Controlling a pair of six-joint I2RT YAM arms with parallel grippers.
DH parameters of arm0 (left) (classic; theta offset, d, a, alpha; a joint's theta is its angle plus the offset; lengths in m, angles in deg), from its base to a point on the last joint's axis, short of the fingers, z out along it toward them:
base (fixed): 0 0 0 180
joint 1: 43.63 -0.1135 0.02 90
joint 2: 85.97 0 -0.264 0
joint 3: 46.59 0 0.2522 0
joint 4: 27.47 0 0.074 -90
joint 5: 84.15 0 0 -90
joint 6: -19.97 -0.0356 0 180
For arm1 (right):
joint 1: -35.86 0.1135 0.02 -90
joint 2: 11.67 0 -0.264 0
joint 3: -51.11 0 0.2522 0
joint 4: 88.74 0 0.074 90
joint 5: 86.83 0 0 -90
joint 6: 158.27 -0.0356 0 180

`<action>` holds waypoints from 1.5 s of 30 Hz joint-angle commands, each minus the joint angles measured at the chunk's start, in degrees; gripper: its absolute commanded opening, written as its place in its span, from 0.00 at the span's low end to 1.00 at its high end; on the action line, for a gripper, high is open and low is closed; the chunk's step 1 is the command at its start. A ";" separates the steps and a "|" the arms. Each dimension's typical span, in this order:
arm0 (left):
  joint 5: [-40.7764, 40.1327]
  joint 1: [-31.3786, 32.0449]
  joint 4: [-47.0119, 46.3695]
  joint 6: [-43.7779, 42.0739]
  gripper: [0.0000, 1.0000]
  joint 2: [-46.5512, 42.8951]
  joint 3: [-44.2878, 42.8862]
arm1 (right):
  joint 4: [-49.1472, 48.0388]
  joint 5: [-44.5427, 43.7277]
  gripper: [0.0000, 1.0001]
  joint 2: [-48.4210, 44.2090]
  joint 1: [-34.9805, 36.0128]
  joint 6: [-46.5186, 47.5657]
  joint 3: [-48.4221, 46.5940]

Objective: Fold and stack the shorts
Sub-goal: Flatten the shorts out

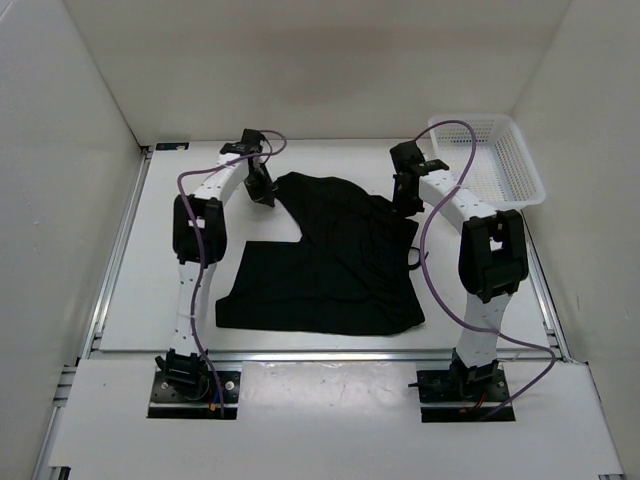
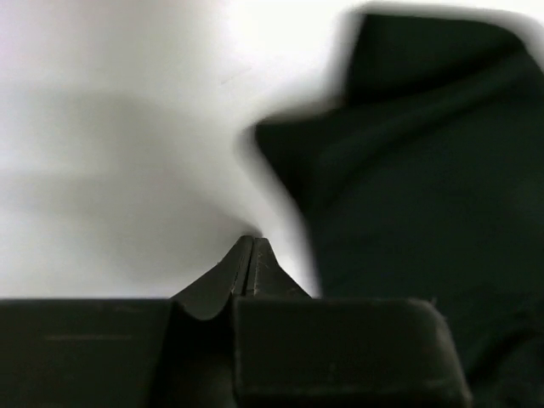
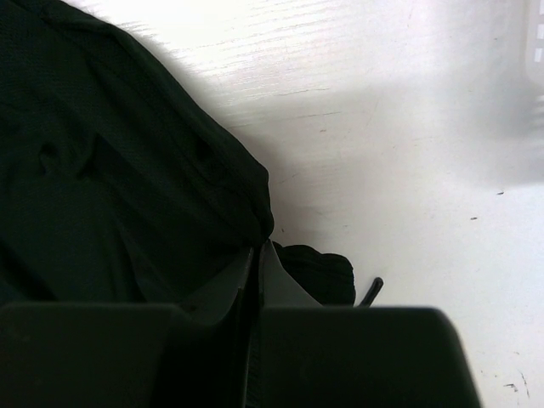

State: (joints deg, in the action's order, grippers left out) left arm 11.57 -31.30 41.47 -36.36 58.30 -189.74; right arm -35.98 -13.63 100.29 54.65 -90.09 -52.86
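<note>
From above, the shorts [image 1: 330,270] lie spread flat in the middle of the white table [image 1: 160,300], waist to the right and the two legs reaching left and toward the back. Only this view takes in both arms, the white mesh basket [image 1: 495,160] at the far right corner, and the plain white walls [image 1: 300,70] closing off three sides. A loop of the drawstring [image 1: 413,255] pokes out at the right edge of the cloth.

The wrist cameras give the fingertips that the high view cannot resolve. The left gripper [image 1: 261,192] is clenched, fingers pressed flat together with nothing between them. It hangs over bare table just beside the far left corner of the shorts, the dark cloth lying to its right and apart from the tips.

The right gripper [image 1: 406,200] is likewise clenched. Its tips meet the bunched waist edge of the shorts, with cloth on both sides of them. Whether any fabric is actually caught between the fingers cannot be told.
</note>
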 commanded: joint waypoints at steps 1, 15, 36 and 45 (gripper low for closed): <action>-4.74 -2.75 -0.86 -0.71 0.10 -13.82 6.41 | 0.20 -0.87 0.00 -0.25 0.11 0.99 -0.40; -2.98 1.19 -0.33 1.65 0.84 -2.69 -5.96 | -0.33 0.27 0.00 -0.78 0.64 0.47 0.65; -12.39 1.29 0.72 2.46 0.10 -13.26 5.93 | 1.34 -1.84 0.00 -1.84 0.64 0.99 0.65; -16.00 1.28 1.24 1.40 0.14 -36.93 34.17 | 0.81 -1.31 0.00 -1.84 0.64 1.52 0.65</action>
State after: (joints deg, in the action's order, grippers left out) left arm -1.46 -31.21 42.06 -34.09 28.42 -160.43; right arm -35.71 -14.15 100.29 55.11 -90.09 -52.73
